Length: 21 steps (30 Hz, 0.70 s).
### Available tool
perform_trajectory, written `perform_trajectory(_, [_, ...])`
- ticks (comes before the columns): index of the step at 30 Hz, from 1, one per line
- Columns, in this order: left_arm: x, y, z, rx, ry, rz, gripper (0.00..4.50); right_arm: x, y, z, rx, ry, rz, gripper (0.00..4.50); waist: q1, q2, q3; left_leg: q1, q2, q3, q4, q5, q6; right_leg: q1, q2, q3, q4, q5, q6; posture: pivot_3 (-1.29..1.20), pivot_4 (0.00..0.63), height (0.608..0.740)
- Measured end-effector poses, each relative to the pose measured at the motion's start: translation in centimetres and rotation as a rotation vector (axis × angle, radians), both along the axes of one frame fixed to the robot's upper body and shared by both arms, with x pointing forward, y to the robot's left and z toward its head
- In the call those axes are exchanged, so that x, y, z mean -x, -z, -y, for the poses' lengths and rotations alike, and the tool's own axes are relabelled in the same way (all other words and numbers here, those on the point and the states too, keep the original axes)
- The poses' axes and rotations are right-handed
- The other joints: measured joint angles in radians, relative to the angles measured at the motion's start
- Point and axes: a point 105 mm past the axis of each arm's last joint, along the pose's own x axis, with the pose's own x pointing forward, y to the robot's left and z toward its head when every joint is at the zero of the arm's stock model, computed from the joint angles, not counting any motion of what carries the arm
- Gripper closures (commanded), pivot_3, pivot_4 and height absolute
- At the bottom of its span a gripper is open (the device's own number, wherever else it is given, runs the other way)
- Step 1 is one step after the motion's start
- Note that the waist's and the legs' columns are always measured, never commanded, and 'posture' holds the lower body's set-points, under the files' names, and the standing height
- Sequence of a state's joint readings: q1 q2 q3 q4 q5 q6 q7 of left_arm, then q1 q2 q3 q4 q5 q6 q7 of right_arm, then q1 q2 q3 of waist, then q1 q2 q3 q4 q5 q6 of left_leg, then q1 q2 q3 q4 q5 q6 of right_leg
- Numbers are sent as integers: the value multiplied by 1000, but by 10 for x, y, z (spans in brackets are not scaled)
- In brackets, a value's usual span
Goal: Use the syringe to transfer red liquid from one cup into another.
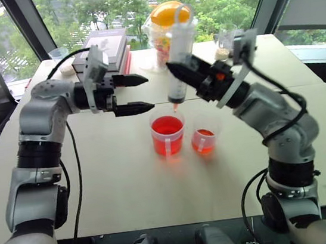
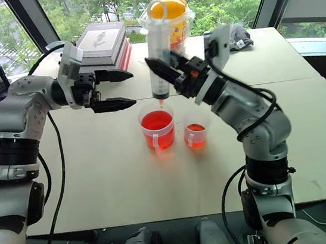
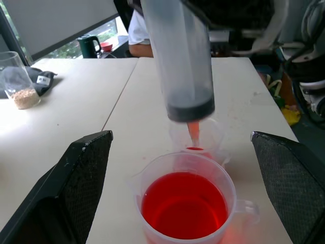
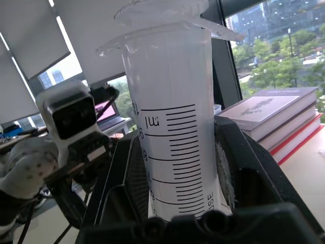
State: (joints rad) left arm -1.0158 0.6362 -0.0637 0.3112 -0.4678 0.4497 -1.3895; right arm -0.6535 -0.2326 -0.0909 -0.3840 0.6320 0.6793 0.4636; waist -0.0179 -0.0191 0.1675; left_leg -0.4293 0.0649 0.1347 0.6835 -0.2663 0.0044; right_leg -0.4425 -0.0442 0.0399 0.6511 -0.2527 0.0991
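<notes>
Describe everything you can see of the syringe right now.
The syringe is a large clear plastic barrel with black ml graduations and a flanged top. It stands nearly upright, clamped by the right end effector. Its dark plunger seal sits low, so the barrel looks empty. The red-tinted tip hangs just above the larger cup.

The syringe (image 4: 172,117) is clear plastic printed with black scale lines and numbers, with a dark grey plunger seal and a red-tinted tip. Both cups are clear: the large cup (image 1: 168,134) holds bright red liquid, the small cup (image 1: 203,141) an orange-red layer. The table (image 1: 128,180) is plain cream, the books (image 2: 103,41) show a grey cover above red and white edges, and the jar (image 2: 168,13) has an orange lid.
</notes>
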Motion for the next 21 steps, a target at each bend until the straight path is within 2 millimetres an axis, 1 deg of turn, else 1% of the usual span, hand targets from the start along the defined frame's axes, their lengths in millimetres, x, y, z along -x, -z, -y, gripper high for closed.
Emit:
perform_trajectory(2, [0,-3,-3,-5,-12,6,0,-1,14,-9,15,-14,-1,3059,-2,0,0,0,0,0,0,0,0,0,0,0,0,0,0,0,150,740])
perform_trajectory(4, [0,-5,-5,-7,-17,12,0,-5,29,-13,34,-13,-21,3059,-2,0,0,0,0,0,0,0,0,0,0,0,0,0,0,0,150,740])
perform_trajectory(10, [-3,-4,-10,-13,-37,1,0,-14,52,-16,55,1,-29,3059,-1,0,0,0,0,0,0,0,0,0,0,0,1,0,0,0,150,740])
perform_trajectory(14, [-6,-11,-10,-6,-45,13,0,-15,70,-20,80,5,-53,3059,0,0,0,0,0,0,0,0,0,0,0,0,0,0,0,0,150,740])
perform_trajectory(18, [-12,-18,-9,16,-56,30,0,-14,74,-22,98,12,-37,3059,0,0,0,1,0,0,0,0,-1,0,0,0,1,0,0,0,150,740])
perform_trajectory(21, [-18,-21,-7,34,-64,44,0,-13,81,-22,111,18,-48,3059,0,0,0,1,0,0,0,0,-1,0,0,0,1,0,0,0,150,740])
